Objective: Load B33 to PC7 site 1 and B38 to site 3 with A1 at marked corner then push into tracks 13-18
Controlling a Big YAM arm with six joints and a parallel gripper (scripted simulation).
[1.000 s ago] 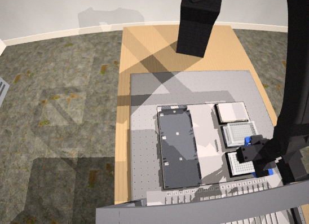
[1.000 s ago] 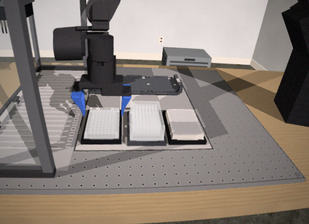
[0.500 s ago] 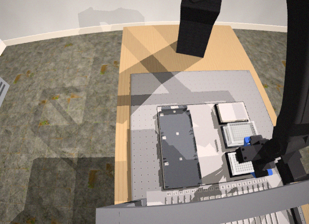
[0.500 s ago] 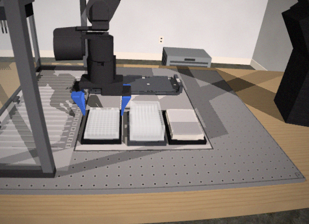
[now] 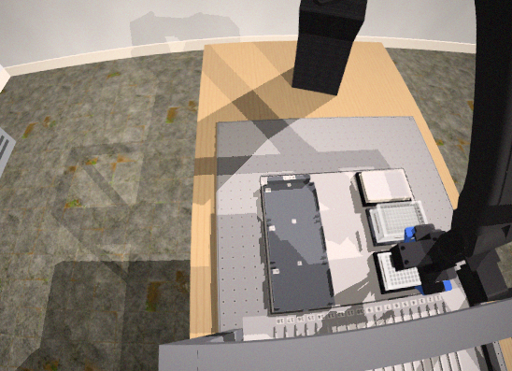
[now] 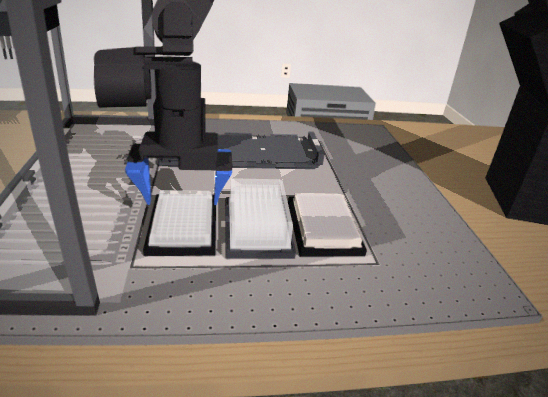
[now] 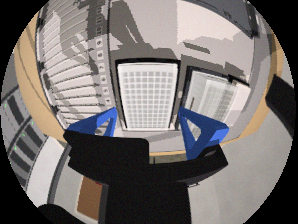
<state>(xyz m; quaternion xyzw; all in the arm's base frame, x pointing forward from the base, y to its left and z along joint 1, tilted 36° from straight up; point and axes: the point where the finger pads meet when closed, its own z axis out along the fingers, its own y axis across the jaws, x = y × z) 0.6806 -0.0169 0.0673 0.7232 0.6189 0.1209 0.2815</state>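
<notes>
1. Plate B38 [image 6: 181, 218] – the coarse-gridded 96-well plate – was seen seated in the dark nest S3 [image 6: 179, 248], at the end of the nest row beside the numbered tracks [image 6: 131, 216].
2. Block B83 [image 6: 260, 215] was found in the middle nest, and plate B33 [image 6: 326, 220] in the last one.
3. Carrier PC7 [image 5: 294, 240], dark and unloaded, was seen lying on the pale apron [image 5: 338, 210] of the grey surface [image 6: 320, 295], well apart from the plates.
4. The gripper [image 6: 182, 182] was held over B38 with its jaws fully released – nothing was grasped.
5. One blue finger [image 6: 141, 179] was seen at each side of the plate, above its far end; contact could not be judged.
</notes>
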